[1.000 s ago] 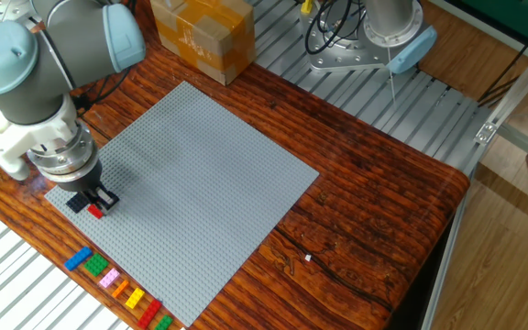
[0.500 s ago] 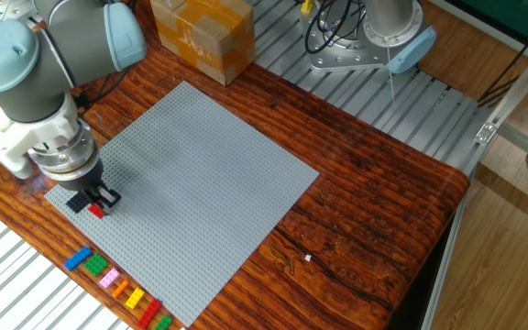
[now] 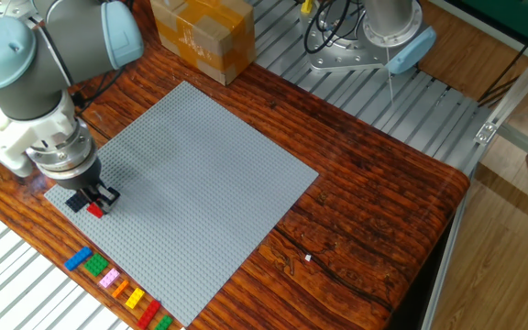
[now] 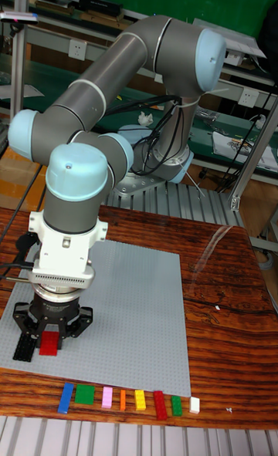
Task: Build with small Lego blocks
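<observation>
At the near-left corner of the grey baseplate [image 3: 200, 174], gripper [image 4: 48, 342] is open over a red brick [image 4: 49, 343], a black brick [image 4: 24, 346] beside it. We judge the press must go straight down, studs aligned.

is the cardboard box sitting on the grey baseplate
No, the cardboard box stands on the wooden table beyond the far corner of the grey baseplate, clear of its edge.

Arm bent low, gripper [image 4: 49, 342] pointing down, fingers [image 4: 25, 342] apart.
</observation>
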{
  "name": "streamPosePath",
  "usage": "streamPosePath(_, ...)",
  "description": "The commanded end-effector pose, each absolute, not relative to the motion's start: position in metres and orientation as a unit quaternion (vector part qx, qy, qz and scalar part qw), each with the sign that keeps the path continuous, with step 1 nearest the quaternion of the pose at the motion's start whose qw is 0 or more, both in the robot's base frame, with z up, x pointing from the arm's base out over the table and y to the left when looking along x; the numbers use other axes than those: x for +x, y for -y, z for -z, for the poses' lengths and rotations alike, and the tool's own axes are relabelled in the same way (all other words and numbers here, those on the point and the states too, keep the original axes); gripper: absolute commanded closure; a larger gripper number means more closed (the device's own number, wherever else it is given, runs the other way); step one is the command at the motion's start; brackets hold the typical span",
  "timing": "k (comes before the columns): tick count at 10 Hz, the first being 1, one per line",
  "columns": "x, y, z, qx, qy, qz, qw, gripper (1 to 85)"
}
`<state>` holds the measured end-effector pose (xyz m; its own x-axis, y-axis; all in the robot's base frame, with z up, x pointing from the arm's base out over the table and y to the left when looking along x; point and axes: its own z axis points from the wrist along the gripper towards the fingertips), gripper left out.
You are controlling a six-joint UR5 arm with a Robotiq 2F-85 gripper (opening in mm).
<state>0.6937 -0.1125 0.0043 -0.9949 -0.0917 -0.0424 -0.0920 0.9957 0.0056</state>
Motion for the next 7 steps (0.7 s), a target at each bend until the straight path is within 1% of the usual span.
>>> streamPosePath(1, 0.7005, 0.1088, -0.007, -0.05, -0.998, -0.018, 0.033, 49.3)
streamPosePath(7, 0.7074, 0.1072, -0.009, -0.041, -0.998, -0.027, 0.044, 42.7)
